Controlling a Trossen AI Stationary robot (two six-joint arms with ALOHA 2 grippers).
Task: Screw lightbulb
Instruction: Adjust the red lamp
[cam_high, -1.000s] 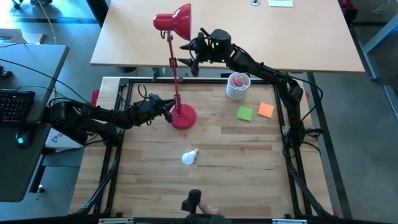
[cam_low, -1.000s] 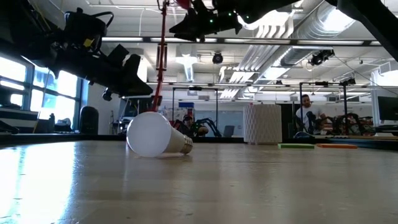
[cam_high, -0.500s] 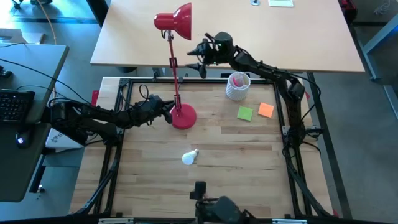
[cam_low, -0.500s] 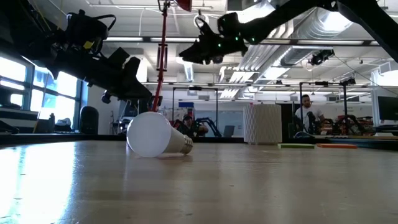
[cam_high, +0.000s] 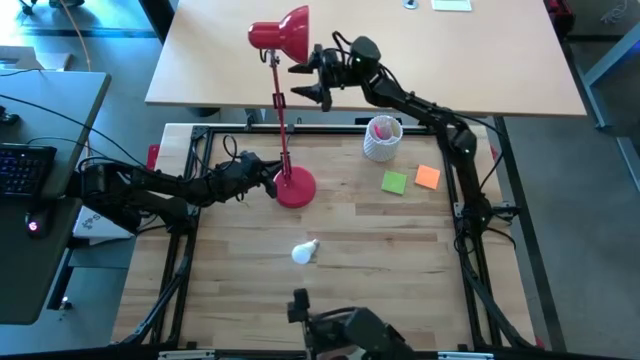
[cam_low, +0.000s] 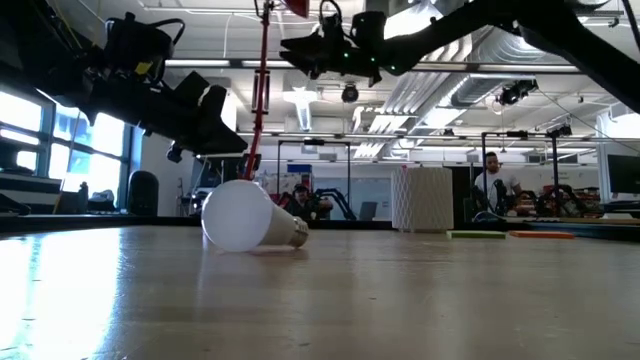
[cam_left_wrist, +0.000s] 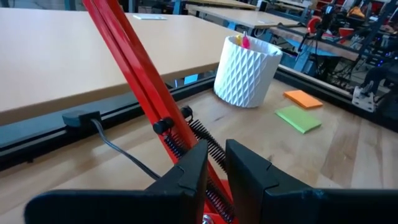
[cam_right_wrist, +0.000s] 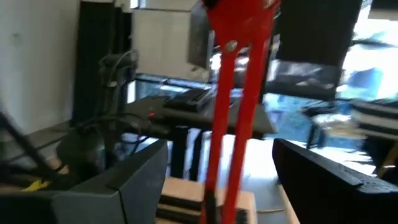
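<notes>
Lightbulb (cam_high: 305, 252) lies on its side on the wooden table (cam_high: 400, 270), near the middle, free of both arms. Behind it, left gripper (cam_high: 268, 183) clenched on the red lamp (cam_high: 283, 120) low on its arm, just above the round base. Farther back, white pen cup (cam_high: 381, 139), green and orange notes. Right gripper (cam_high: 304, 82) raised, fingers spread, just beside the lamp's upper arm below the shade, grasping nothing.

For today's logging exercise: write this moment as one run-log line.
left gripper: shut at lamp base | right gripper: open beside shade | lightbulb: lying on table
</notes>
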